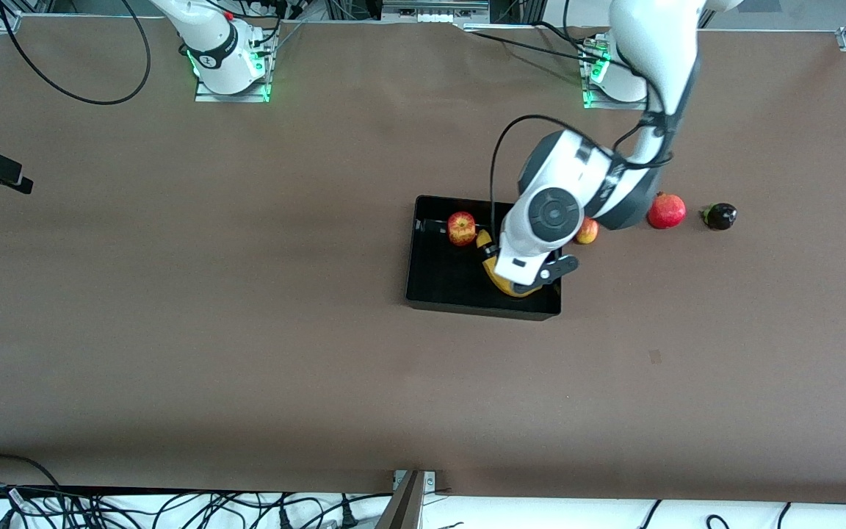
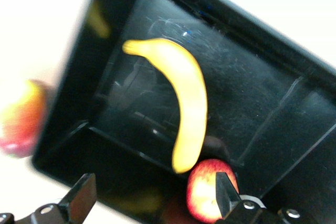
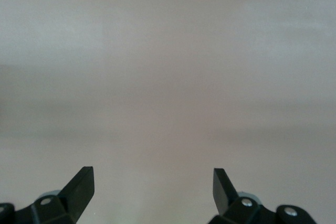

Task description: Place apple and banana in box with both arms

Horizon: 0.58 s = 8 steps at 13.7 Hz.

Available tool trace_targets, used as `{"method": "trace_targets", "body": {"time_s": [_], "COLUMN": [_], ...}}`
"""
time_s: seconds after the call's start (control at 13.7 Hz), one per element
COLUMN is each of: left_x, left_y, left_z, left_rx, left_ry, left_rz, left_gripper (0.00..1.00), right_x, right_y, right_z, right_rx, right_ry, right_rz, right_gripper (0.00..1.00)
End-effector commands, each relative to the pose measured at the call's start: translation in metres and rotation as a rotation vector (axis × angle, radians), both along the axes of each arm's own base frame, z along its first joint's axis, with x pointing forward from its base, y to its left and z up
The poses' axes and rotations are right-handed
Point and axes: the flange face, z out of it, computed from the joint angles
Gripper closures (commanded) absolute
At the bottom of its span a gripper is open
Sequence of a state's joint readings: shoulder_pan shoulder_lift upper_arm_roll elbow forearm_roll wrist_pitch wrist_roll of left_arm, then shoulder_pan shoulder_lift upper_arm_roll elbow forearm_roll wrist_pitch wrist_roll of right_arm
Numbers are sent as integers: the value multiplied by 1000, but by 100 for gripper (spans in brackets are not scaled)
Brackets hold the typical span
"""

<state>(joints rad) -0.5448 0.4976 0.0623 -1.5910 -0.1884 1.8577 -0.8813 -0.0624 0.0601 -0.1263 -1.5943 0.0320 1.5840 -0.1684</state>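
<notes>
Left wrist view: banana point(image 2: 186, 103) and apple point(image 2: 207, 190) lie in the box point(image 2: 79, 77); left gripper point(image 2: 152, 198) hangs spread above, right gripper point(image 3: 152, 190) spread too. Next, probably retreat toward twelve o'clock.

1. No text, label, brand, number or sign can be read on the fruits, the box point(image 1: 438, 275) or the surface point(image 1: 247, 330).
2. Any marking on the arms is too small to make out.

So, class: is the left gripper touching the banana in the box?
Apart. The left wrist view shows the left gripper with its jaws open and nothing between them, while the banana lies free on the box floor.
</notes>
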Motion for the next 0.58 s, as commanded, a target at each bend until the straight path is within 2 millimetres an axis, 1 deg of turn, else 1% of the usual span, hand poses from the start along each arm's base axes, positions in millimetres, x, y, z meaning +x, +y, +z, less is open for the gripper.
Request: {"method": "trace_targets", "body": {"time_s": [0.0,0.15,0.29,0.37,0.44,0.51], "left_x": [0,-4,-17,-23,-31,-38], "left_y": [57,108,163,190,213,232], "left_z": [73,133,187,209,229,244], "left_rx": [-7,-40,-48,-68,-89,-75], "left_ry": [2,-3,-14,-25,-30,-40], "left_rz": [-50,-82,-149,-181,-227,-263], "left_gripper": [0,0,0,0,0,0], "right_x": [-2,-3,-3,-3,-2,-2], "right_y": [1,1,4,8,12,15], "right_z": [7,9,8,9,18,22], "right_rx": [9,4,5,5,1,-1], "right_ry": [4,4,14,15,0,-1], "right_rz": [13,15,23,29,32,39], "right_gripper": [0,0,0,0,0,0]}}
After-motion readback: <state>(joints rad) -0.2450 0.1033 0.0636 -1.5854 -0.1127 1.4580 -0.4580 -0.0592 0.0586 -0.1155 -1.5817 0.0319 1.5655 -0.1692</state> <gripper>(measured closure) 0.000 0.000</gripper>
